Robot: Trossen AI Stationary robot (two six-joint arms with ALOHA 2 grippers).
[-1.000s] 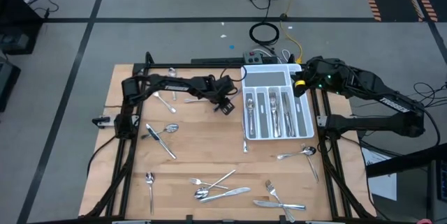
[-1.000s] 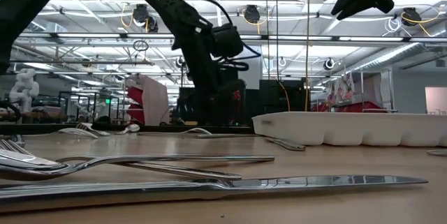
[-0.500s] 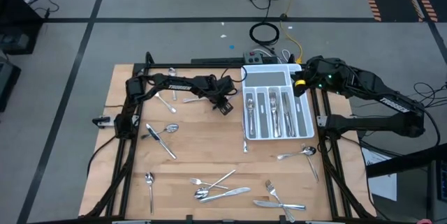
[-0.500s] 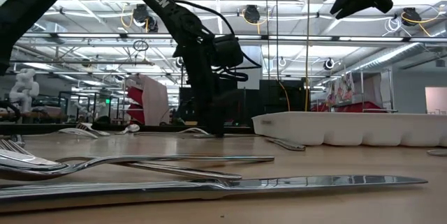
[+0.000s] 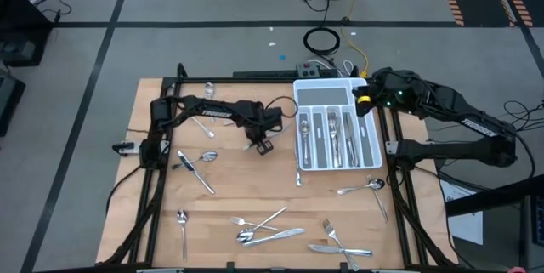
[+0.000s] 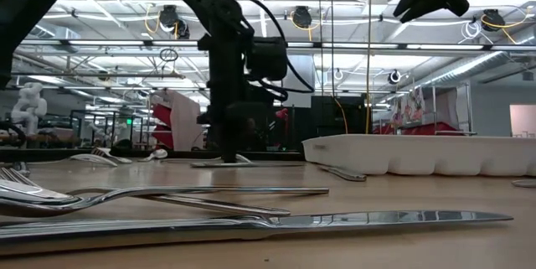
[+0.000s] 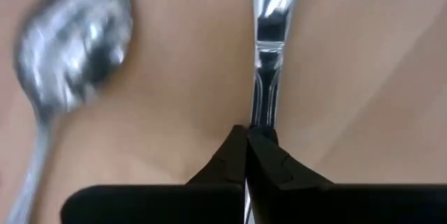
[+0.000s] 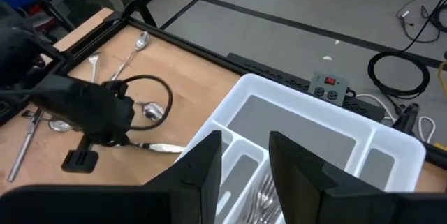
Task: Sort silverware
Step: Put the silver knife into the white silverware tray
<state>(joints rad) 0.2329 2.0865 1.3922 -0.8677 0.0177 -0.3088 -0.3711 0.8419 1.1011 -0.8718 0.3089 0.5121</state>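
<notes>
My left gripper (image 5: 260, 140) points down at the tabletop, left of the white tray (image 5: 368, 147), shut on a slim piece of silverware (image 7: 272, 15) that looks like a knife. A spoon (image 7: 73, 46) lies close beside it. In the low view the gripper (image 6: 222, 153) stands on the wood with the piece (image 6: 251, 163) flat beside it. Several sorted pieces (image 5: 338, 133) lie in the tray's compartments. My right gripper (image 5: 364, 103) hangs open above the tray's far end (image 8: 307, 112), with nothing between its fingers. My left gripper pinches the piece partway along its length between its two fingertips (image 7: 230, 147). The fingers come from above, pointing down. The piece reaches out on both sides of the tips and lies level at the tabletop; I cannot tell whether it is lifted off the wood.
Loose silverware lies scattered over the wooden table: a cluster at the near edge (image 5: 268, 229), more at the near right (image 5: 340, 243), a spoon (image 5: 361, 188) below the tray, and pieces on the left (image 5: 195, 164). A power strip (image 5: 314, 71) sits at the far edge.
My left gripper has gone toward the table's left and near edges, away from the tray, and now stands over the piece it holds. My right gripper has kept still above the tray.
</notes>
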